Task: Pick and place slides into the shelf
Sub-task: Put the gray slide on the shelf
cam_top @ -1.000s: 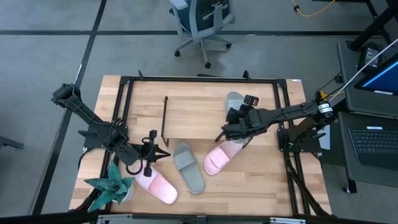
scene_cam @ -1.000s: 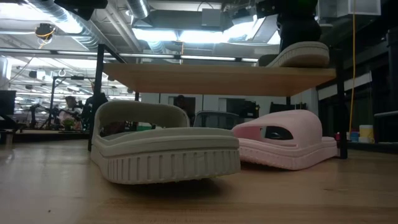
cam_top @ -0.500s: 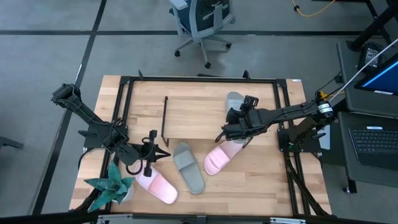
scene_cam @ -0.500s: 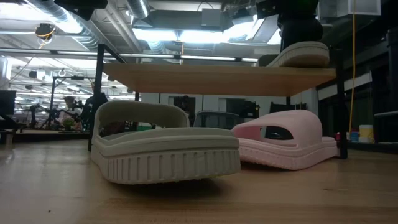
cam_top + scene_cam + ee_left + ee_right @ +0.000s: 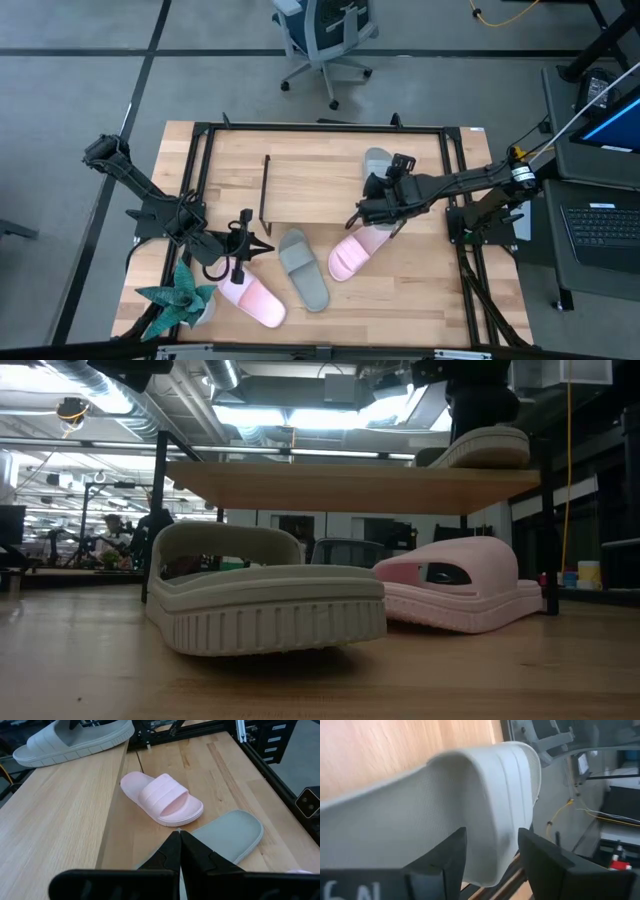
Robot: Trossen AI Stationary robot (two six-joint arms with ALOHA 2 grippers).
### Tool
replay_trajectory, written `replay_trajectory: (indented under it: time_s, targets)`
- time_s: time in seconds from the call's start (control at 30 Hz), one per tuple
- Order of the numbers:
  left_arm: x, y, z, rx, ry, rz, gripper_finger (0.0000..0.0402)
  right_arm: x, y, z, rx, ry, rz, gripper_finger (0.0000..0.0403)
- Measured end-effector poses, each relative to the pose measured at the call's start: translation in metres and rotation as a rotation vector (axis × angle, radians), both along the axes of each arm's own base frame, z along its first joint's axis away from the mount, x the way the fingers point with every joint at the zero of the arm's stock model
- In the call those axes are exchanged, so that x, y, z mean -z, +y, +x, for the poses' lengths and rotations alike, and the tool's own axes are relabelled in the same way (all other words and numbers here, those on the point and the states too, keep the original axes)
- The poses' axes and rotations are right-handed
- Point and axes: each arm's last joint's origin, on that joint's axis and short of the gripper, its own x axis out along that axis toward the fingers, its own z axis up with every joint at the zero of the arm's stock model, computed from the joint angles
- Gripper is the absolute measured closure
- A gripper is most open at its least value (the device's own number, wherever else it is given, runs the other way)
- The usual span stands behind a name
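Change since a second ago: almost nothing shifts that I can see; only my right pincer (image 5: 385, 190) has spread its fingers, and both arms and all four slides sit where they were.

High view, shelf: the shelf (image 5: 320, 182) stands on the far half of the table (image 5: 420, 290), its light board between thin black end frames.

High view, right arm: I have the right pincer over the near-right part of the shelf board, on the grey-green slide (image 5: 378, 160) that lies there. Its fingers stand part open.

High view, left arm: my left pincer (image 5: 262, 246) waits well above the table at front left, fingers shut on nothing, beside the teal plant (image 5: 175, 300).

High view, table slides: a pink slide (image 5: 250, 298) lies just past the left pincer, a second grey-green slide (image 5: 302, 268) beside it, and another pink slide (image 5: 352, 254) to its right, just in front of the shelf.

Low view: the grey-green slide on the table (image 5: 265, 595) fills the foreground, the pink one (image 5: 455, 598) behind it under the shelf board (image 5: 350, 488); the shelved slide (image 5: 485, 448) rests on top at right.

Left wrist view: my closed fingers (image 5: 172, 852) point at a pink slide (image 5: 162, 799) and the grey-green sole (image 5: 231, 834).

Right wrist view: my two fingers (image 5: 447, 857) stand apart, either side of the pale strap (image 5: 490, 795).
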Motion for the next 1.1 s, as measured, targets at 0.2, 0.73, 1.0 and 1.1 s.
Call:
replay_trajectory:
  time_s: [0.2,0.73,1.0,1.1]
  targets:
    - [0.0,0.0,0.0,0.0,0.0,0.0,0.0401,-0.021,0.001,0.004,0.0,-0.07,0.016,0.0224]
    - [0.0,0.0,0.0,0.0,0.0,0.0,0.0401,-0.065,0.005,0.007,-0.008,-0.226,0.17,0.0224]
    - [0.0,0.0,0.0,0.001,0.0,0.001,0.0401,-0.066,0.006,0.012,-0.011,-0.278,0.179,0.0224]
    - [0.0,0.0,0.0,0.001,0.0,0.0,0.0401,-0.066,0.006,0.013,-0.014,-0.294,0.181,0.0224]
